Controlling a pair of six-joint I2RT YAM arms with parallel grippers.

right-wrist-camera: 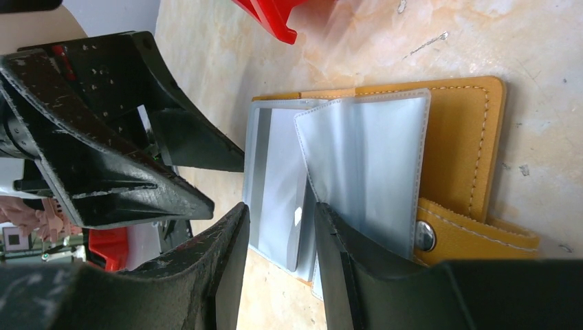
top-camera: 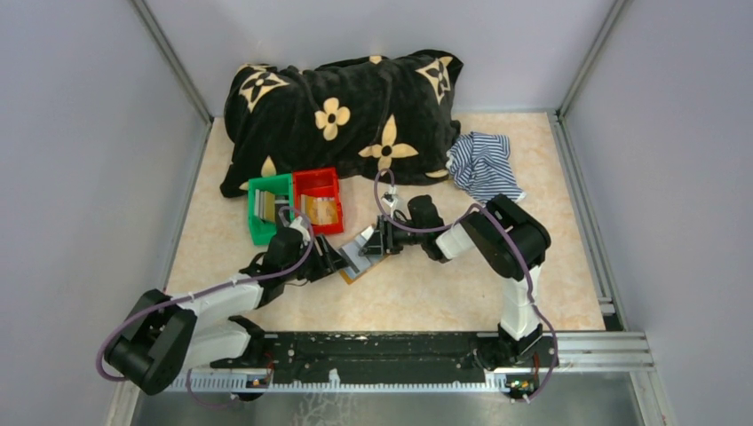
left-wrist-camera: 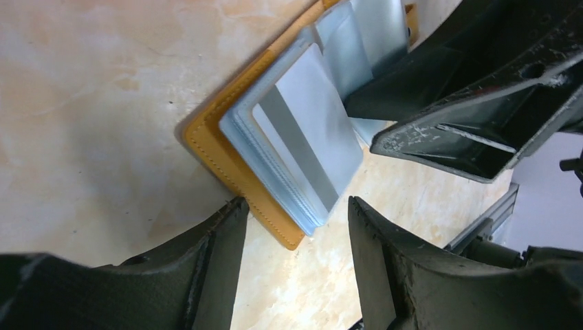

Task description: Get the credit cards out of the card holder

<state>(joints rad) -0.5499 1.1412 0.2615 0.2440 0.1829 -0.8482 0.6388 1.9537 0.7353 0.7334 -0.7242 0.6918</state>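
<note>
At centre, open card holder point(top-camera: 360, 264); left gripper point(left-wrist-camera: 299, 206) fingers apart at its corner, right gripper point(right-wrist-camera: 282, 213) fingers apart astride a card point(right-wrist-camera: 275, 165).

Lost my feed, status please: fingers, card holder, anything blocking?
Left fingers open, straddling the card holder corner. Right fingers open around a sleeve. Holder lies open, card sleeved. Red bin close by.

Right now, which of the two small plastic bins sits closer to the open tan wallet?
The red plastic bin, to the right of the green plastic bin, on the side where the open tan-orange wallet lies.
</note>
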